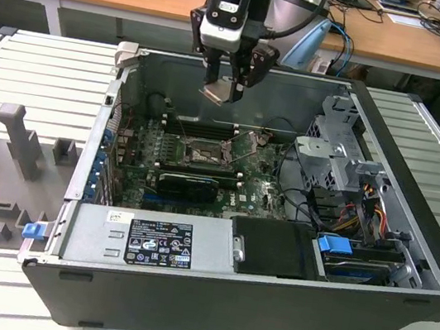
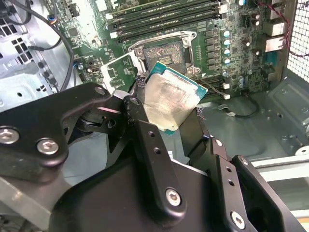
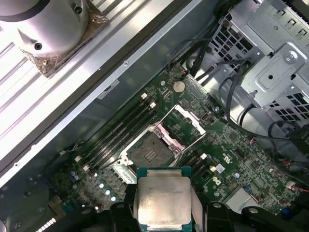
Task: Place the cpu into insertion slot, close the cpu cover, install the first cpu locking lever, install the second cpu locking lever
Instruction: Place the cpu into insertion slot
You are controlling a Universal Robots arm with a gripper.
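Note:
My gripper [image 1: 222,88] hangs over the open computer case, shut on the cpu [image 1: 218,92], a flat silver-topped chip with a green rim. In the second wrist view the cpu [image 2: 169,104] [image 3: 161,200] sits tilted between the black fingers [image 2: 145,140], well above the board. The insertion slot [image 1: 203,154] [image 2: 163,52] [image 3: 148,152] lies bare below it, a dark square on the green board. The cpu cover [image 3: 190,116] [image 2: 112,65] stands swung open beside the slot, a silver frame with a square window. It also shows in the exterior view as the cpu cover [image 1: 250,146].
Long black memory slots [image 1: 197,125] run behind the socket and a black card [image 1: 188,181] lies in front of it. A power supply [image 1: 149,242] fills the near side. A metal drive cage [image 1: 339,150] and loose cables [image 1: 364,205] crowd the exterior view's right.

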